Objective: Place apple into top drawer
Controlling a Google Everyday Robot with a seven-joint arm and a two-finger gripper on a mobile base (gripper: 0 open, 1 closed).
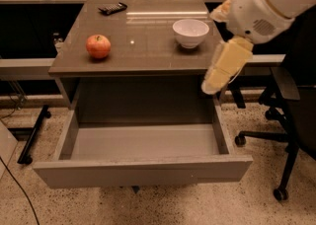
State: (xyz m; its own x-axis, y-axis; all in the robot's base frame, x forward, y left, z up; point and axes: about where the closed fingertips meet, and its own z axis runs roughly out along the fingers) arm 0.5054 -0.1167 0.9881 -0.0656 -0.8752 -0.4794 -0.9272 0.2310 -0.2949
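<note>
The apple [98, 46], red-orange with a short stem, sits on the left side of the grey cabinet top [143, 46]. The top drawer [143, 169] is pulled fully out below it, and its smooth grey inside holds nothing. My gripper [211, 86] hangs pointing down from the white arm [266, 7] at the cabinet's right front corner. It is above the drawer's right side wall and far to the right of the apple. It holds nothing that I can see.
A white bowl [190, 32] stands on the right of the cabinet top, close to my arm. A dark remote-like object [112, 8] lies at the back left. A black office chair [291, 120] stands to the right on the speckled floor.
</note>
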